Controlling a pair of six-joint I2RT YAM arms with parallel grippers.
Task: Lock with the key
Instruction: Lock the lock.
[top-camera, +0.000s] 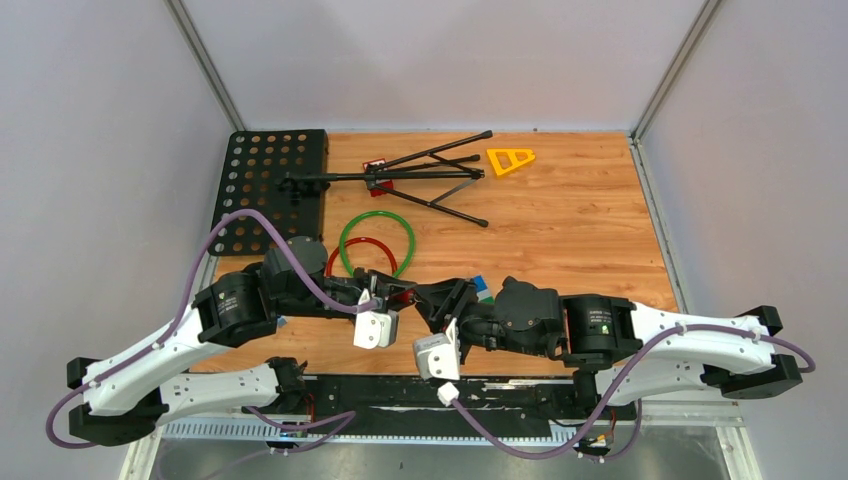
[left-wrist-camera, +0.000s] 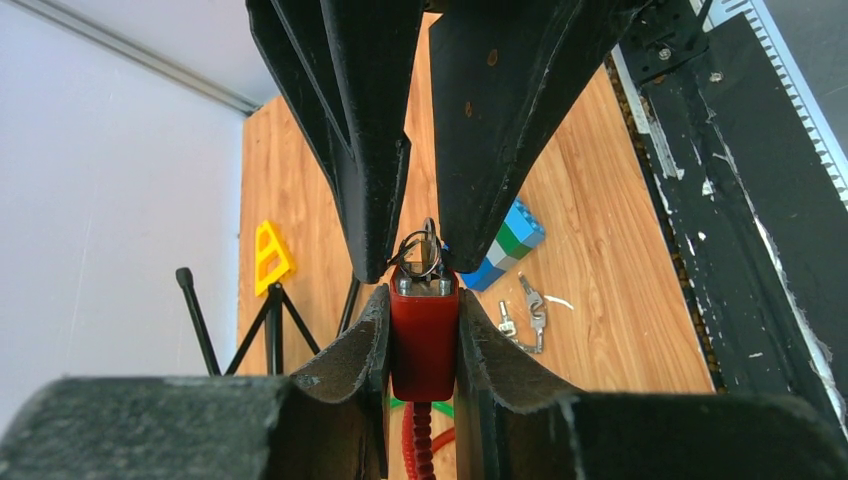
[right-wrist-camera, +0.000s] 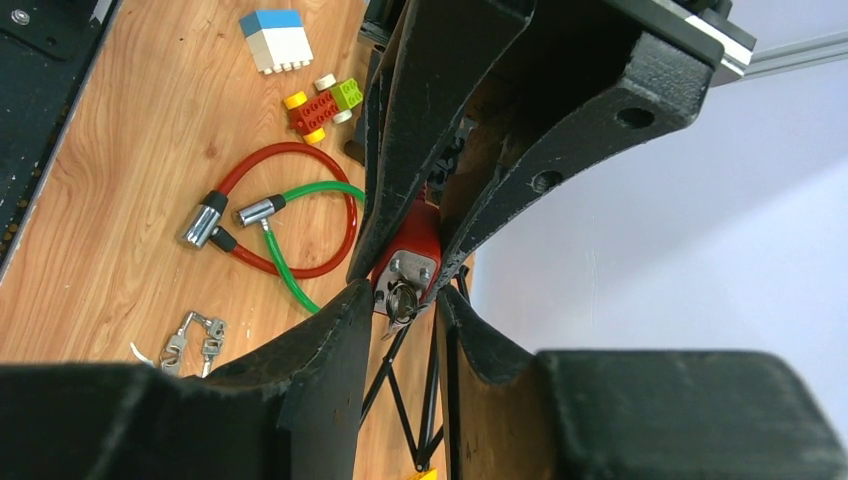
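Fingers (left-wrist-camera: 350, 350) of the left gripper (left-wrist-camera: 423, 302) are clamped on both flanks of the red, block-shaped lock body (left-wrist-camera: 424, 345), holding it above the wooden table (top-camera: 580, 230) near the front edge, between the two wrists. The lock's metal face points at the right gripper (right-wrist-camera: 402, 295), and the small metal key (right-wrist-camera: 400, 300) sits in that face. The right fingertips stand on either side of the key, but I cannot tell whether they actually pinch it or only bracket it. Below, on the table, lie a red cable loop (right-wrist-camera: 290, 148) and a green cable (right-wrist-camera: 282, 262), each with a metal end. A bunch of spare keys (right-wrist-camera: 190, 340) lies nearer the edge. A black folding tripod (top-camera: 420, 175) and a yellow plastic triangle (top-camera: 510, 160) lie farther back.
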